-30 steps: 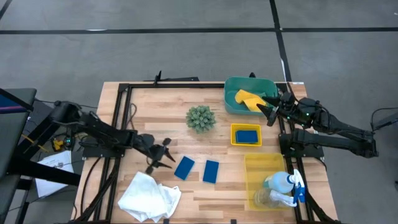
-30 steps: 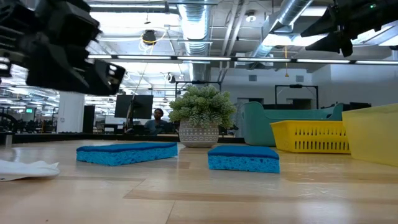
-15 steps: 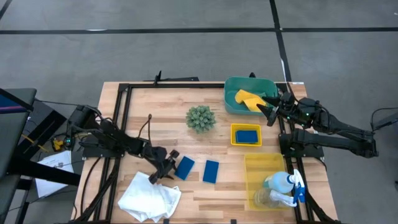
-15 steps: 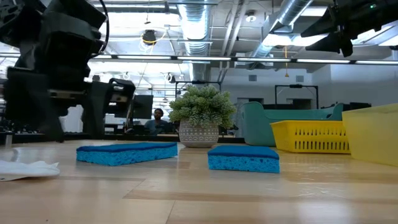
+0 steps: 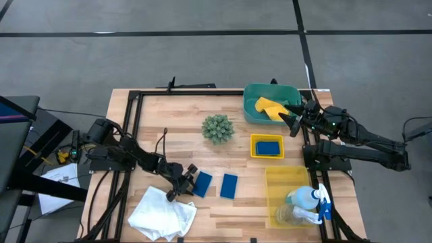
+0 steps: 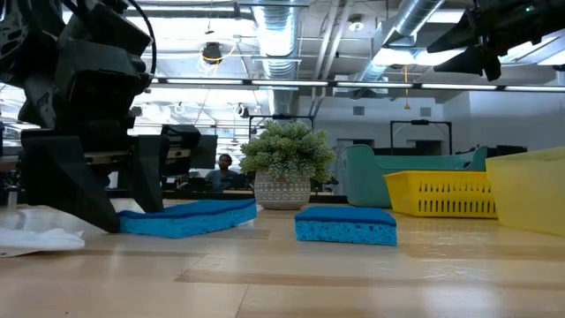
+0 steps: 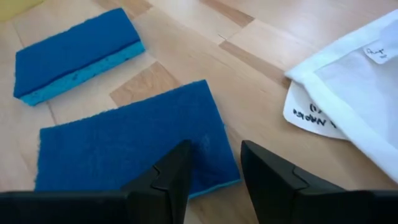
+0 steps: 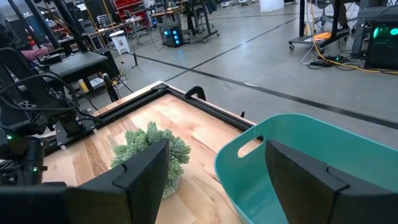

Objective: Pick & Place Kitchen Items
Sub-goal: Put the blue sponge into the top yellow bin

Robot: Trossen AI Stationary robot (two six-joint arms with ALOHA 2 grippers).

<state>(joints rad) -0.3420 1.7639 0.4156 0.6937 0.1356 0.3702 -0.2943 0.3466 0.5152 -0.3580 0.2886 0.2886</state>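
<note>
Left gripper (image 5: 177,188) down at the near sponge (image 5: 200,183), fingers part-spread astride its corner, nothing pinched yet.

In the high view the sponge lies at 2 o'clock from the left gripper, touching it, long axis running roughly 1 to 7 o'clock. The left arm is far nearer than the right. The 2nd blue sponge (image 5: 229,185) sits just beside at 3 o'clock; the cloth (image 5: 162,212) lies near at 7 o'clock, clear of the fingers. The plant (image 5: 217,128) stands well apart at 1 o'clock. The right gripper (image 5: 294,119) waits spread over the teal bin (image 5: 254,94). Judged: no obstruction to closing.
</note>
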